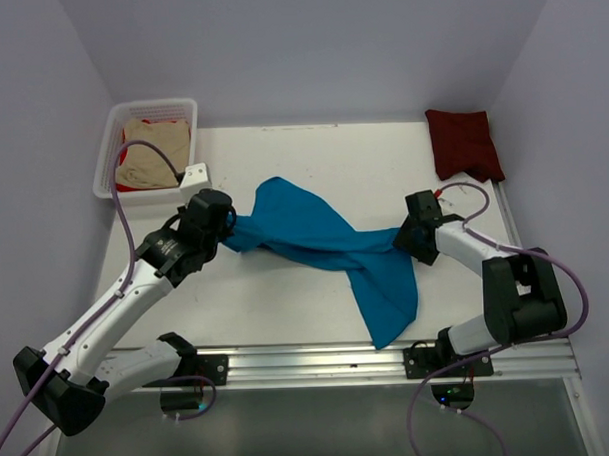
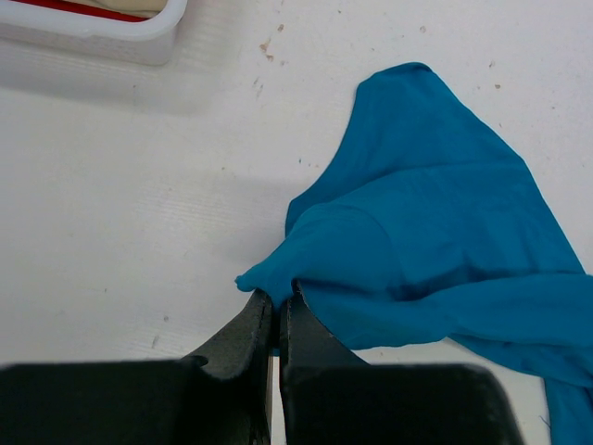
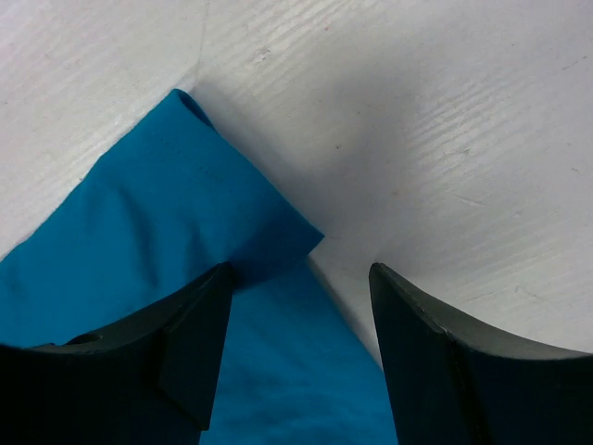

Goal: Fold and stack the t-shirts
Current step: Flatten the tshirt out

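The blue t-shirt (image 1: 325,242) in the middle of the frame is bright teal blue all over, with no pattern. The maroon t-shirt (image 1: 465,142) at the upper right is a dark wine red, plain too. At the upper left, the basket (image 1: 110,160) is white with a criss-cross pattern of little holes. Inside it the beige t-shirt (image 1: 154,153) is a pale sandy colour, and a strip of the red t-shirt (image 1: 162,115) shows at its edge. The counter (image 1: 287,299) is white with tiny brown specks. The left pincer (image 2: 276,298) and the right pincer (image 3: 298,271) are both black. The arms (image 1: 98,325) are white with black joints. Their cables (image 1: 114,195) are purple. The walls (image 1: 308,48) are pale lilac grey.
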### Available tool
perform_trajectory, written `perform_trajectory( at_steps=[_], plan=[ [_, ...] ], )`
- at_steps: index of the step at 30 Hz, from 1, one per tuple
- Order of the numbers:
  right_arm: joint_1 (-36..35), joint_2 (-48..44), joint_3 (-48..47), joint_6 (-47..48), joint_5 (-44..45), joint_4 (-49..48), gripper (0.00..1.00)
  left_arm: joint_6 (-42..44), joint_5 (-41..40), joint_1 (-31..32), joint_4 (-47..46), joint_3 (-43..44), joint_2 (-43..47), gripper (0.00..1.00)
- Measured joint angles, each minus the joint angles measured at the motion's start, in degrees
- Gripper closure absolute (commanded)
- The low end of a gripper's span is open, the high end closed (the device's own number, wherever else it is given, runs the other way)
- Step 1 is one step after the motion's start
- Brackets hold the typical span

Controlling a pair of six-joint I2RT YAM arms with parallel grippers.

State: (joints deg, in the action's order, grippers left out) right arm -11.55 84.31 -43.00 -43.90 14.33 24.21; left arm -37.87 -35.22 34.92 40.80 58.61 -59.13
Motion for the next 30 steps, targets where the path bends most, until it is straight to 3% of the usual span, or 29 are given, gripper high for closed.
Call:
perform_trajectory(
  at_steps=[7, 11, 24, 30],
  plan=[
    [0.0, -0.6, 0.9, -0.2, -0.3, -2.0, 0.45, 0.0, 0.0, -0.1, 0.0, -0.3, -0.2, 1.0],
    [0.0, 0.9, 0.1, 0.3, 0.7, -2.8, 0.69, 0.0, 0.0, -0.2, 0.0, -0.3, -0.2, 1.0],
    [0.1, 4.6, -2.8, 0.6, 2.9, -4.6, 0.71, 0.0, 0.0, -1.0, 0.0, -0.4, -0.1, 1.0],
    [0.1, 4.5, -2.8, 1.8, 4.8, -4.5, 0.47, 0.0, 0.0, -1.2, 0.0, -0.4, -0.3, 1.0]
  ],
)
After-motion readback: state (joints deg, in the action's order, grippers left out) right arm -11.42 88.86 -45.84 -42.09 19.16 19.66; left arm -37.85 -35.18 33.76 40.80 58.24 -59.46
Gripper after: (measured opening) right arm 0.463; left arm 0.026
